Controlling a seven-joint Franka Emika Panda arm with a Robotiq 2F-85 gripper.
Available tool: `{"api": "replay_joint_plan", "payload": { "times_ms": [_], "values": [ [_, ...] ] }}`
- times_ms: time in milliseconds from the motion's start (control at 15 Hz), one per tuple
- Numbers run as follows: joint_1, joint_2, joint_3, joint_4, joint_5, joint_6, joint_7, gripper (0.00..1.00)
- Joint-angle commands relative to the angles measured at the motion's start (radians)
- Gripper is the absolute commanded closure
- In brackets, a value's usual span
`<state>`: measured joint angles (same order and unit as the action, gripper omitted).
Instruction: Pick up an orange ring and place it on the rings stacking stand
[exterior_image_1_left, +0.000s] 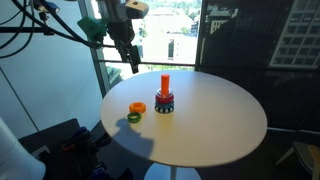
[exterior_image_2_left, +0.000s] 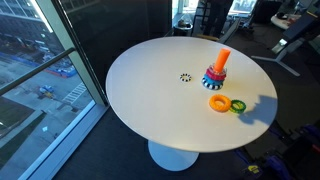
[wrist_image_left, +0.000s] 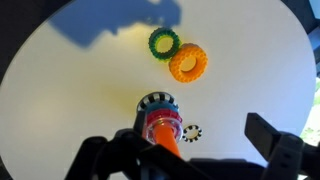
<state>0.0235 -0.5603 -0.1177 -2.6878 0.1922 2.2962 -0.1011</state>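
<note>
The orange ring (exterior_image_1_left: 136, 108) lies flat on the round white table (exterior_image_1_left: 215, 125), beside a small green ring (exterior_image_1_left: 133, 118). The rings stacking stand (exterior_image_1_left: 164, 100) is an upright orange-red peg with dark and red rings at its base, just next to them. All three also show in an exterior view: the orange ring (exterior_image_2_left: 218, 102), the green ring (exterior_image_2_left: 238, 105), the stand (exterior_image_2_left: 217, 75). In the wrist view the orange ring (wrist_image_left: 188, 63) and green ring (wrist_image_left: 163, 42) lie beyond the stand (wrist_image_left: 160, 115). My gripper (exterior_image_1_left: 130, 62) hangs open and empty, high above the table, apart from everything; its fingers (wrist_image_left: 185, 150) frame the stand.
A tiny black-and-white toothed ring (wrist_image_left: 192, 132) lies on the table by the stand; it also shows in an exterior view (exterior_image_2_left: 185, 77). Glass walls (exterior_image_1_left: 60, 90) stand close to the table. Dark equipment (exterior_image_1_left: 65, 145) sits low beside it.
</note>
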Motion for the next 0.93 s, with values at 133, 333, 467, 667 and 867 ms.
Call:
{"api": "replay_joint_plan", "payload": {
  "times_ms": [133,333,467,667,867],
  "values": [
    [-0.031,0.178,0.085,0.101,-0.07,-0.021,0.119,0.0],
    [-0.041,0.274,0.115,0.124,-0.123,-0.012,0.175,0.0],
    [-0.04,0.336,0.125,0.135,-0.151,-0.006,0.195,0.0],
    [-0.034,0.418,0.13,0.145,-0.177,0.009,0.212,0.0],
    [-0.028,0.478,0.133,0.142,-0.2,0.073,0.21,0.0]
  ]
}}
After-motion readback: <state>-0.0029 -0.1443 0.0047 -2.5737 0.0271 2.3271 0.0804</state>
